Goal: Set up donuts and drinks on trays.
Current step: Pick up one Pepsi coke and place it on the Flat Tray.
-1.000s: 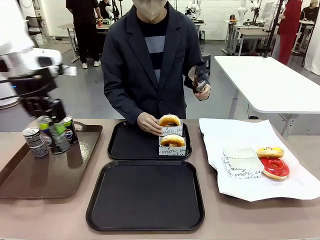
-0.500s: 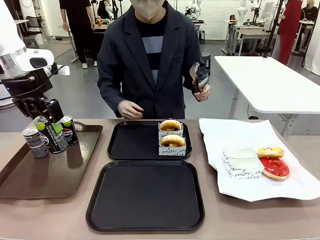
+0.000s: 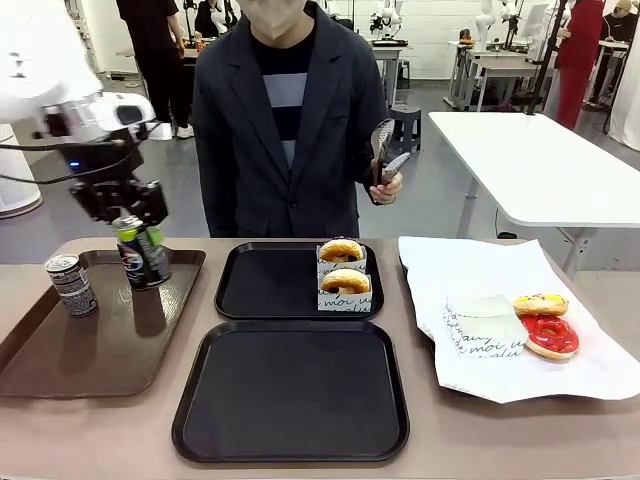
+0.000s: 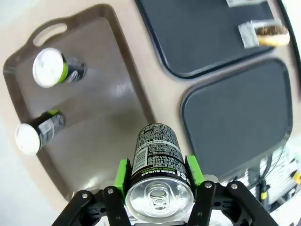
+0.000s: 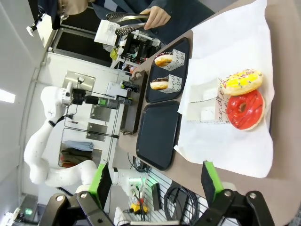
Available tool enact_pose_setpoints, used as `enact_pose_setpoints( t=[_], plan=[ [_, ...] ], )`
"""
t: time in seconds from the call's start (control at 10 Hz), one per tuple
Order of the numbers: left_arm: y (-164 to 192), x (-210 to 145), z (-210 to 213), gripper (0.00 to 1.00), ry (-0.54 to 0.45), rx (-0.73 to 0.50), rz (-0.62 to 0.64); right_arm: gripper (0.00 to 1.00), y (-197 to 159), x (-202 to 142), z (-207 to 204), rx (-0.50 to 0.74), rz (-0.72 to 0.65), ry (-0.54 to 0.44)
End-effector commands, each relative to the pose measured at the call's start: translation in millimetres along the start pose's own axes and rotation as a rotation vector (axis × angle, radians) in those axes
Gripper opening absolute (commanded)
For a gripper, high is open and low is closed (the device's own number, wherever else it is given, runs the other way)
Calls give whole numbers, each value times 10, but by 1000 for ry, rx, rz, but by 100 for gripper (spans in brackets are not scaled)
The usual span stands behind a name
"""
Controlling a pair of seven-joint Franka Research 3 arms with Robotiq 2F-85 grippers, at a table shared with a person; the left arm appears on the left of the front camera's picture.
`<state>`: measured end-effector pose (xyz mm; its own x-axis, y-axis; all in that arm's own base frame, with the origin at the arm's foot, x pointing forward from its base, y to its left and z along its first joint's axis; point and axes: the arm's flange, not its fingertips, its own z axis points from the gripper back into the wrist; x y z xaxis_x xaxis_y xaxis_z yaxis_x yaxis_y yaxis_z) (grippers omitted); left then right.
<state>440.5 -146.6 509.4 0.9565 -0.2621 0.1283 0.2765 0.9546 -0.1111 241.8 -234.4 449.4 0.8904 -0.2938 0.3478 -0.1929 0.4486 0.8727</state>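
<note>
Over the brown tray's [image 3: 60,370] far right corner, in the front view, the left gripper [image 3: 135,226] clamps one drink can [image 3: 135,255] upright, with the black trays [image 3: 290,395] to its right

Left wrist view: green pads [image 4: 123,172] squeeze the can's sides

Right wrist view: the right gripper [image 5: 155,181] gapes empty, nearer the unsleeved donuts [image 5: 242,101]

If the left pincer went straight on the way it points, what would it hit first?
The can in the left pincer would probably land on the brown tray, near its edge, though depth is hard to judge.
</note>
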Motion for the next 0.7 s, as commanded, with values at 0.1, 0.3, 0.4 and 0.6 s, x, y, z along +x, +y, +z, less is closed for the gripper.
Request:
enact_pose_setpoints(
  t=[0.1, 0.3, 0.4, 0.6],
  plan=[
    [-437, 702, -230, 58, 6, 28, 84, 100, 6, 30, 10, 23, 18, -19],
    [-694, 1010, -499, 58, 29, 52, 95, 100, 6, 30, 10, 23, 18, -19],
    [-775, 1087, -630, 58, 21, 83, 104, 100, 6, 30, 10, 23, 18, -19],
    [-891, 1201, -898, 58, 40, 138, 119, 100, 6, 30, 10, 23, 18, -19]
  ],
)
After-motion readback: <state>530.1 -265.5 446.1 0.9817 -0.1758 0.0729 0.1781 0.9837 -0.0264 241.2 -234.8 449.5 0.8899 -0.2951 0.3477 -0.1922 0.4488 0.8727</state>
